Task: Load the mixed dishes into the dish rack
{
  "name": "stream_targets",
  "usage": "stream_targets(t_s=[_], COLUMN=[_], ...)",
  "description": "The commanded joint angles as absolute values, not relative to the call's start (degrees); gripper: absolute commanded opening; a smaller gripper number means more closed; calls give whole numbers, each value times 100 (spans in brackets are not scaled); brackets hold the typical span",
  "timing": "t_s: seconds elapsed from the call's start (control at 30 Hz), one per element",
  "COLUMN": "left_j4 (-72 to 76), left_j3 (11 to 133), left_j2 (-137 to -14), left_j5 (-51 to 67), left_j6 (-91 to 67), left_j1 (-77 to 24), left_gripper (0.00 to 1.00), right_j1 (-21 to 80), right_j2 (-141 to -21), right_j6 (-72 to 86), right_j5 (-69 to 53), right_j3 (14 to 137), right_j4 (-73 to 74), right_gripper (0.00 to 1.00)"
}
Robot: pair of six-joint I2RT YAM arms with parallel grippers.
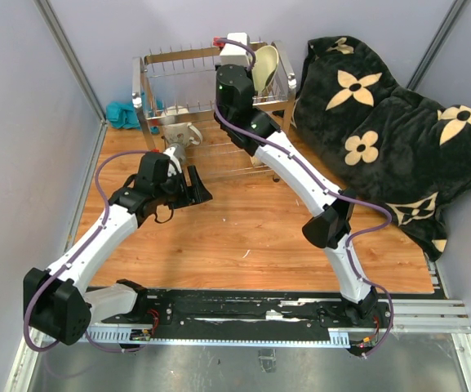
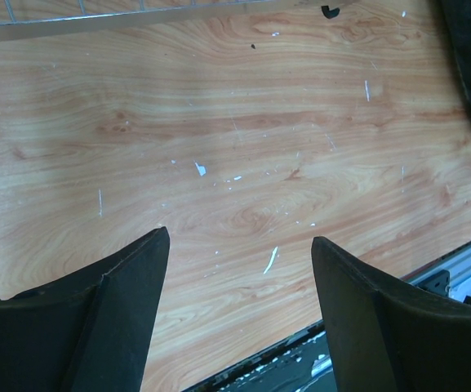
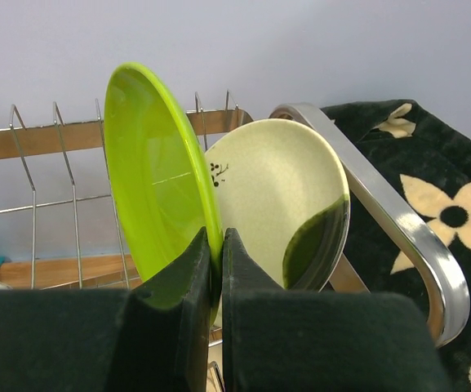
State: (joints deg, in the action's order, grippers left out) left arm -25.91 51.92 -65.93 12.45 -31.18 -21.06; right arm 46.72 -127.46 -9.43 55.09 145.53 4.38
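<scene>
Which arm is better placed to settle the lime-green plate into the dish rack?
The right. The right gripper is shut on the lime-green plate, upright at the dish rack beside the cream plate. The left gripper is open above bare table.

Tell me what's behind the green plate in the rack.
A cream plate with a dark patch, beside the rack's end tube. The green plate and right jaws hide its left edge and bottom.

Lime-green plate and dark-patched cream plate upright, side by side in chrome wire rack; pale mug, possibly grey, on the lower tier.
</scene>
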Motion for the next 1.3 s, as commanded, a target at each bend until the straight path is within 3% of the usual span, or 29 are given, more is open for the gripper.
stream_targets(t_s=[0.0, 0.4, 0.6, 0.77, 1.03, 1.27], left_j4=[-2609, -2665, -2680, -2491, -2233, -2122], left_j3=[5102, 5089, 5148, 5168, 5240, 5277], left_j2=[-6485, -6451, -6490, -6553, -6665, -6684], left_j5=[1189, 1111, 1075, 1149, 1212, 1149], left_j6=[-2997, -2936, -2892, -2884, -2906, -2948], left_j1=[-2064, -2027, -2029, -2025, -2026, -2025], left_gripper=[76, 77, 77, 77, 78, 78], right_j1=[4716, 4732, 4761, 4756, 4755, 4759], right_j2=[-12821, -12788, -12584, -12115, -11392, -10819], right_j6=[-786, -683, -871, -971, -923, -756], right_j5=[5549, 5444, 5474, 5563, 5470, 5037], right_j3=[14553, 14488, 14277, 13652, 12635, 12209], right_j4=[397, 487, 221, 14, -135, -60], right_gripper=[4, 19, 40, 50, 60, 62])
